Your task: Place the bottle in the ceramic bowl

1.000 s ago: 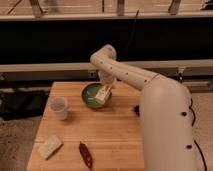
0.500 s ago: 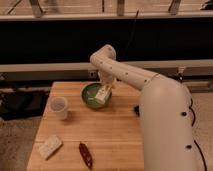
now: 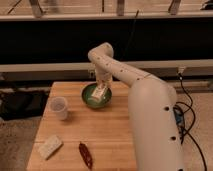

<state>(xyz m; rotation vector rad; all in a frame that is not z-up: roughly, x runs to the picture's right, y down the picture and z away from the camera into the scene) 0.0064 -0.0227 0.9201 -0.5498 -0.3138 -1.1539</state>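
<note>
The dark green ceramic bowl (image 3: 91, 98) sits on the far middle of the wooden table (image 3: 107, 132). The small whitish bottle (image 3: 99, 94) with a pale label is tilted inside the bowl. My gripper (image 3: 103, 88) reaches down from the white arm into the bowl, right at the bottle's upper end. I cannot tell whether the bottle rests on the bowl's bottom or hangs just above it.
A translucent white cup (image 3: 59, 107) stands left of the bowl. A pale flat block (image 3: 49, 146) lies at the front left. A dark red chili-like object (image 3: 85, 154) lies at the front middle. My white arm covers the table's right side.
</note>
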